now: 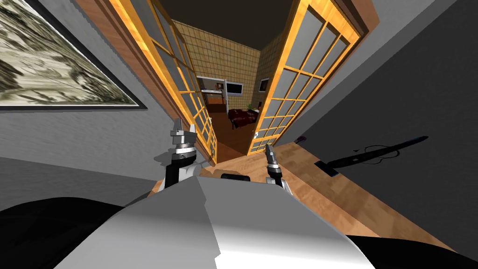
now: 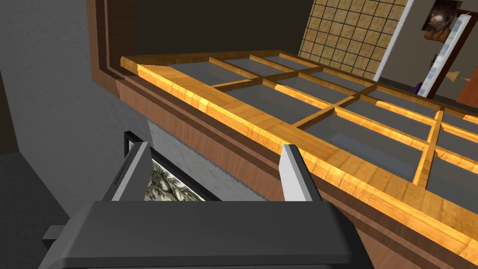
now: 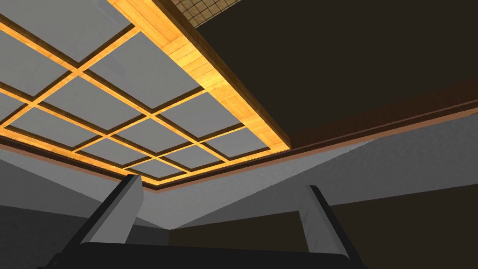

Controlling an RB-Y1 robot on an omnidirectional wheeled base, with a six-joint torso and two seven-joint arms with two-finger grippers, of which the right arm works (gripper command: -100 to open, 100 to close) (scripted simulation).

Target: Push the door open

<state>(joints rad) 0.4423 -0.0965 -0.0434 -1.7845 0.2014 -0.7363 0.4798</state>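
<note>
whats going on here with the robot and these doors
The robot faces a left door leaf and a right door leaf, orange wood lattice with grey panes, both standing well open. The left gripper, open, is raised beside the left door leaf. The right gripper, also open, is near the right door leaf.

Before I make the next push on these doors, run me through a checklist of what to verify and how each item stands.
1. Is the left end effector open and empty: ok.
2. Is the right end effector open and empty: ok.
3. Is the left door leaf swung away from me: ok.
4. Is the right door leaf swung away likewise: ok.
5. Is the left end effector touching the left door leaf: cannot tell; it sits close beside the leaf's lower part.
6. Is the doorway wide enough for my body: cannot tell.
</note>
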